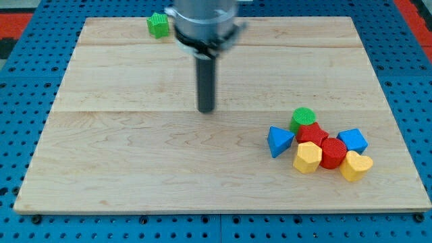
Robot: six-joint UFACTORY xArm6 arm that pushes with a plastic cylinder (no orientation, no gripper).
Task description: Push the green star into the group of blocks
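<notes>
The green star (158, 25) lies at the view's top edge of the wooden board, left of centre. My tip (206, 110) rests on the board near the middle, below and to the right of the star, well apart from it. The group of blocks sits at the view's lower right: a green round block (303, 117), a blue triangle (279, 141), a red block (311, 133), a second red block (333, 152), a blue block (353, 140), a yellow hexagon (307, 157) and a yellow heart (356, 165). They touch one another.
The wooden board (135, 169) lies on a blue perforated table (20, 135). The arm's grey body (202, 23) hangs over the board's top edge, just right of the green star.
</notes>
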